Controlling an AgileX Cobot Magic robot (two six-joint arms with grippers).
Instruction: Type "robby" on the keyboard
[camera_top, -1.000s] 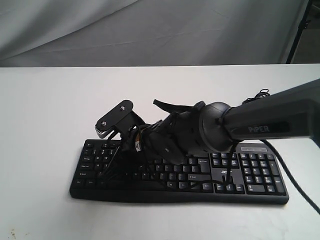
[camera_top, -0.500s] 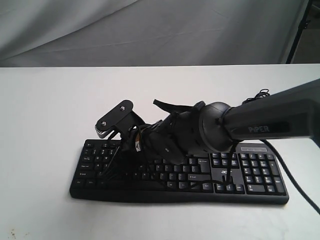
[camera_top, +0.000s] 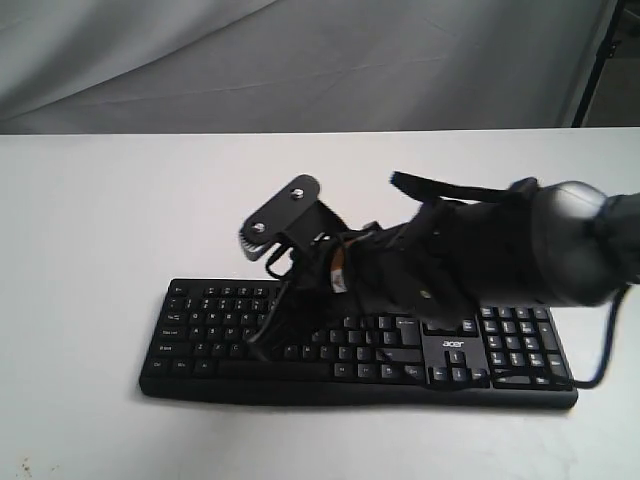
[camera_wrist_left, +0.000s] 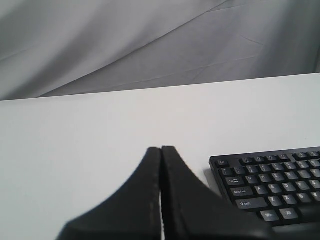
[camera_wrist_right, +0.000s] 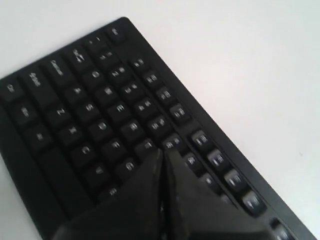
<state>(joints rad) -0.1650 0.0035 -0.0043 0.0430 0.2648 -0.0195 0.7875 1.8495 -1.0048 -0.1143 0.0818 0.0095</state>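
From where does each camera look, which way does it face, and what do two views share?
Exterior view: off the arms, facing the keyboard and grey backdrop; shows the right arm.
Left wrist view: on the left arm, looking across the table; shows shut left fingers.
Right wrist view: close above the keys, looking down; shows shut right fingers.
Shared: both wrist views see the keyboard's Caps Lock end.

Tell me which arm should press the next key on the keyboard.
Right. The right gripper, shut, has its tips just over the letter keys of the keyboard. The left gripper, also shut, sits off the keyboard's end, over the table.
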